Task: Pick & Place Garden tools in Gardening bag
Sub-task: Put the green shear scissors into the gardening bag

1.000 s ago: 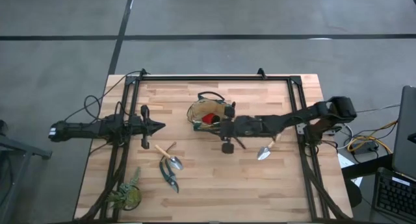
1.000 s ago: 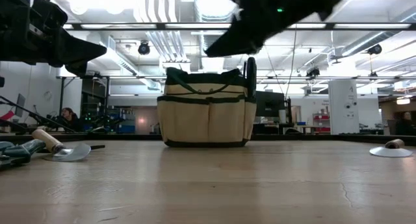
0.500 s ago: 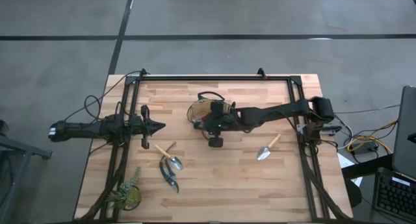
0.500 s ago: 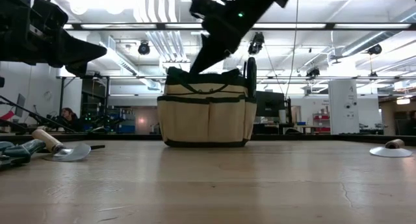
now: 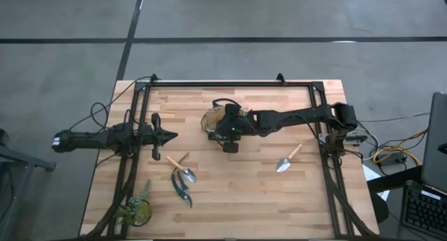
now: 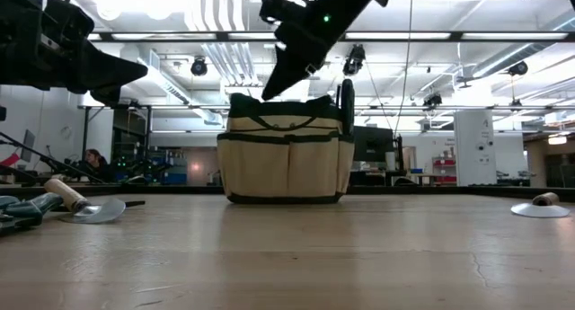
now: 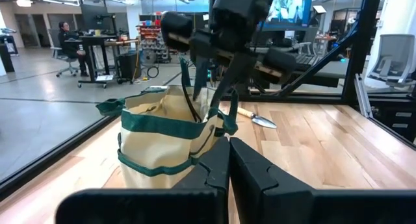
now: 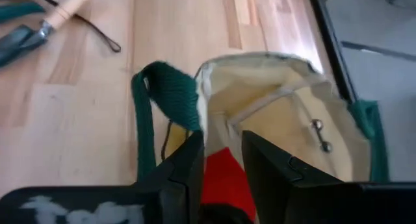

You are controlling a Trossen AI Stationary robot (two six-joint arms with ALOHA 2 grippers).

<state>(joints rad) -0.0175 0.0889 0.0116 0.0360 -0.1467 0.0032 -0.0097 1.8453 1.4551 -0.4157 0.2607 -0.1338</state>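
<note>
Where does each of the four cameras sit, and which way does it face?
High: overhead, straight down; both arms, gardening bag.
Low: table height, level across; bag, right gripper above it.
Left wrist: on left arm, past shut left gripper toward bag.
Right wrist: on right arm, down into bag; open fingers over red item.
Shared: the bag.

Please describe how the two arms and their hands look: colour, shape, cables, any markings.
Both arms are black and slender, built of jointed segments. The left hand tapers to a narrow point; its fingers are matte black, angular and ridged. The right hand has similar black fingers. Black cables trail behind the left arm.
</note>
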